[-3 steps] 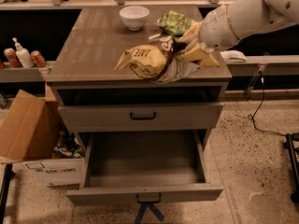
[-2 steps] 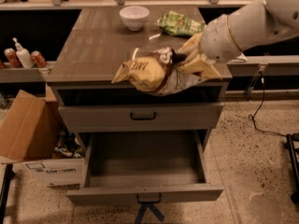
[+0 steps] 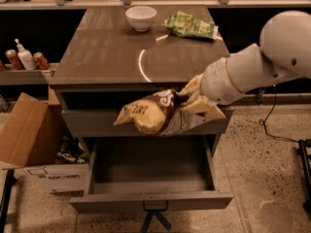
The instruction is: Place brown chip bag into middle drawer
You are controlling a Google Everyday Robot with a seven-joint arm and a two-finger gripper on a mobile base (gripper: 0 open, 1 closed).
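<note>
The gripper [image 3: 191, 101] sits at the end of the white arm [image 3: 252, 69] that reaches in from the right, level with the front edge of the cabinet top [image 3: 112, 52] and just in front of it. Its tan fingers [image 3: 193, 87] are pinched onto the right end of the brown chip bag [image 3: 148, 114], clamping the crinkled dark brown and silvery edge. The bag hangs clear of any surface, lying roughly sideways with its yellow-tan body pointing left and slightly down, the white lettering facing up. It is in front of the upper drawer front [image 3: 87, 123] and above the middle drawer [image 3: 112, 201], without touching it. That drawer is pulled out toward the camera, its plain grey inside showing and a small dark handle [image 3: 155, 206] on its front. At the far end of the cabinet top stand a white bowl [image 3: 141, 17] and, to its right and apart from it, a green chip bag [image 3: 190, 25], both well away from the gripper. Left of the cabinet, an open cardboard box [image 3: 29, 130] rests on the speckled floor [image 3: 262, 178]. On a low shelf behind it stand two red cans [image 3: 10, 58] with a white pump bottle [image 3: 24, 56] between them.
</note>
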